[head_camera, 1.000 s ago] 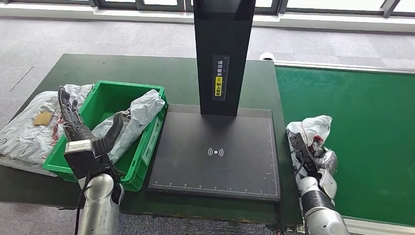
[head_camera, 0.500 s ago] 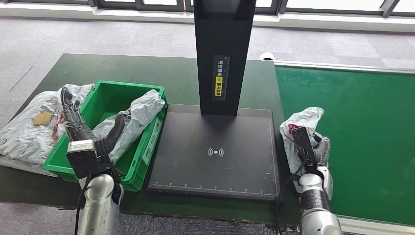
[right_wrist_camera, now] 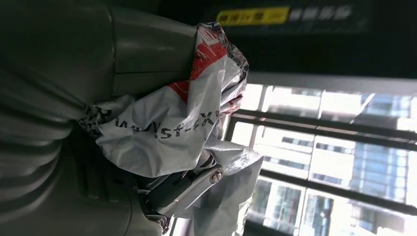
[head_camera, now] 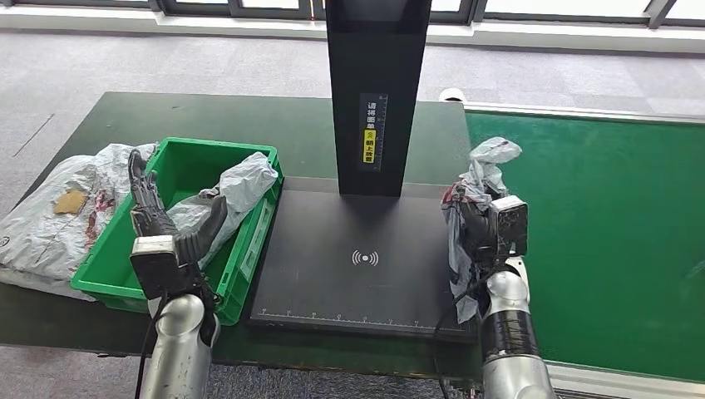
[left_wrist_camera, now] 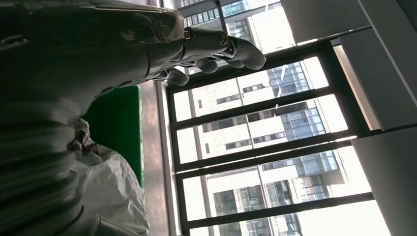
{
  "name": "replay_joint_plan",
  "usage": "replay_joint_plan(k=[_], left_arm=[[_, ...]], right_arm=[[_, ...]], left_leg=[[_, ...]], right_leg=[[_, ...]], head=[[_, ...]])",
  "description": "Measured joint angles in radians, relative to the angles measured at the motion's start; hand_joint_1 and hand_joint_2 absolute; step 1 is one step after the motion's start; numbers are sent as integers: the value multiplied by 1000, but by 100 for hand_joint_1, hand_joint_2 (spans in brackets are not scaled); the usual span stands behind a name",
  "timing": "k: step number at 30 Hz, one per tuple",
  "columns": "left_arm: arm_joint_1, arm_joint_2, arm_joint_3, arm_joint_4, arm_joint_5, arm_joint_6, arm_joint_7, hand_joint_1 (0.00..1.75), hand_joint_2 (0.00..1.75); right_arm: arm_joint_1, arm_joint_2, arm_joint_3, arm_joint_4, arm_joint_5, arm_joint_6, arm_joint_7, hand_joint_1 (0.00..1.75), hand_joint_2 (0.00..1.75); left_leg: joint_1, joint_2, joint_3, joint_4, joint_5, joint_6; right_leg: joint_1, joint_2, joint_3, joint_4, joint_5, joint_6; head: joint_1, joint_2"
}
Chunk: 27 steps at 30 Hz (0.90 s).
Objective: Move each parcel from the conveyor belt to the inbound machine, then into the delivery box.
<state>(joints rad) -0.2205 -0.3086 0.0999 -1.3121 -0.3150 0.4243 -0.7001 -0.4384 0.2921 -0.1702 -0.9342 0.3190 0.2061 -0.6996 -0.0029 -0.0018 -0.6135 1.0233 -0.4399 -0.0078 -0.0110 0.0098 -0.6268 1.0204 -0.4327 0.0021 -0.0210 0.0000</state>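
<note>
Parcels number three in the head view: one grey-white bag (head_camera: 474,208) gripped by the right hand (head_camera: 490,237) at centre right over the black scanner plate's (head_camera: 332,283) edge, one (head_camera: 229,195) inside the green bin (head_camera: 179,170), one (head_camera: 50,220) at far left. Left hand (head_camera: 162,229) is spread, holding nothing — lower left.

Left wrist view: its fingers (left_wrist_camera: 216,46) curl loosely apart.

Right wrist view: bag lettering is partly legible — a yellow label (right_wrist_camera: 253,15) sits at top.
</note>
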Motion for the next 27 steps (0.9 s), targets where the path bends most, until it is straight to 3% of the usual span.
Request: replay_joint_plan(k=[6, 13, 27], left_arm=[[-24, -1, -24, 29, 27, 18, 0, 0, 175], [-41, -2, -37, 49, 49, 30, 0, 0, 175], [-44, -2, -47, 60, 55, 30, -1, 0, 175]], right_arm=[[3, 28, 146, -51, -127, 85, 0, 175, 175], [-1, 47, 242, -56, -209, 156, 0, 175, 175], [-13, 51, 298, -52, -243, 198, 1, 175, 175]], left_leg=[[0, 0, 0, 0, 0, 0], [0, -1, -1, 0, 0, 0], [0, -2, -1, 0, 0, 0]], right_leg=[[0, 0, 0, 0, 0, 0], [0, -1, 0, 0, 0, 0], [0, -1, 0, 0, 0, 0]], head=[[0, 0], [0, 0], [0, 0]])
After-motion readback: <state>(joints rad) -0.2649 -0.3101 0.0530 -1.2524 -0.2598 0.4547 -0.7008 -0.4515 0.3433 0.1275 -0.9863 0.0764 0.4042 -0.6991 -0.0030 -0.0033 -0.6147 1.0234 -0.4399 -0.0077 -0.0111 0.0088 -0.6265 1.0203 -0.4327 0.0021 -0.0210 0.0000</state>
